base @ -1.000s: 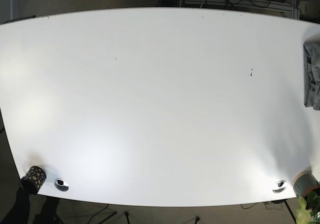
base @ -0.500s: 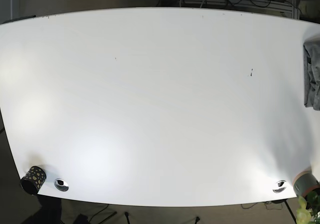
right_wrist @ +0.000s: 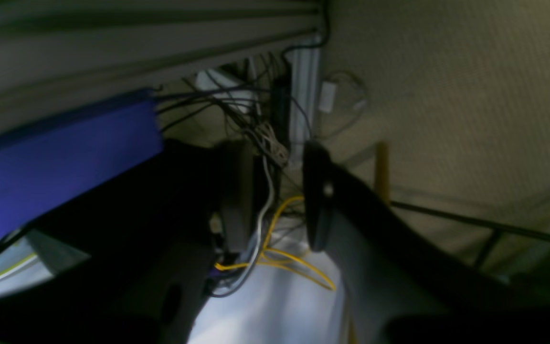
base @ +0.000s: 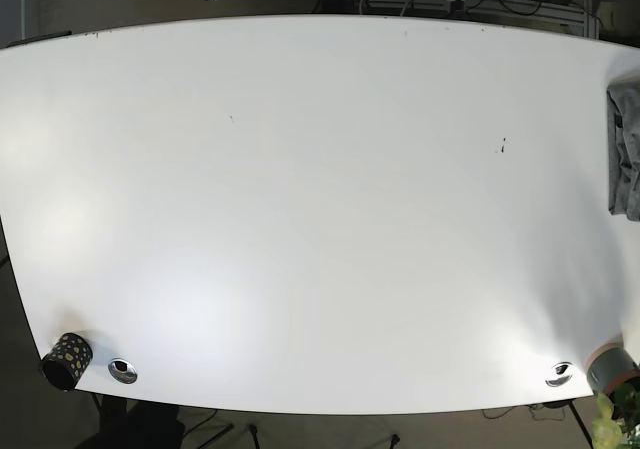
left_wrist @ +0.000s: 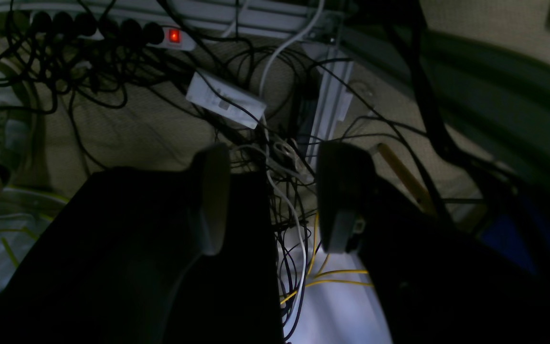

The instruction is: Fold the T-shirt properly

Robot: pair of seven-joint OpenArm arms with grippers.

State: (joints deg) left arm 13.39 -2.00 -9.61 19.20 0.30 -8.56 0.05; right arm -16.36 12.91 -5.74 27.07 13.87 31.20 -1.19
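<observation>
Currently near edge: dark speckled cup at table corner, grey T-shirt bunched at side edge, far end: left gripper jaws apart over floor cables, right gripper jaws apart, both empty

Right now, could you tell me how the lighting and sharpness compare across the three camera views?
Base view: the white table is bright, with washed-out glare patches, and its edges bow from lens distortion. Left wrist view: dim but fairly sharp; the cables and the power strip's red light read clearly. Right wrist view: dim and soft, the open right end effector blurred.
</observation>
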